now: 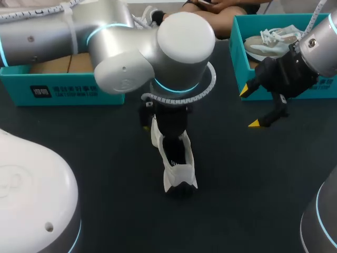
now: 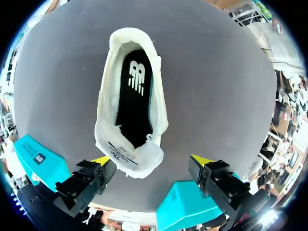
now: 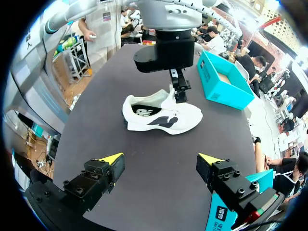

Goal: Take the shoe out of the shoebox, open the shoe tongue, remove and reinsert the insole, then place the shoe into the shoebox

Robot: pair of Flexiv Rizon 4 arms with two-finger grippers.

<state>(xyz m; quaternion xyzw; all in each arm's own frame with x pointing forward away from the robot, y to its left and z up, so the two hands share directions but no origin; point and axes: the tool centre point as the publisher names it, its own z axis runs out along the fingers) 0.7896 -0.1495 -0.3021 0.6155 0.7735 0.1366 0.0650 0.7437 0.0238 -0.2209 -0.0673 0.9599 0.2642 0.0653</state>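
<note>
In the head view, our left arm (image 1: 174, 52) covers the top of the left gripper (image 2: 151, 161) and the far half of the shoe (image 1: 181, 171). Beyond the shoe, that arm hides much of one shoebox (image 1: 63, 87). The other shoebox (image 1: 238, 47), to the shoe's right, sits partly behind our right arm (image 1: 321, 47) and is cut by the frame.

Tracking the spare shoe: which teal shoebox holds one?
The right shoebox, behind the right gripper, holds a pale shoe; the left shoebox shows only its brown floor.

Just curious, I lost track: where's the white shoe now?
Head view: the white shoe stands at the table's middle, right under the left gripper.
</note>
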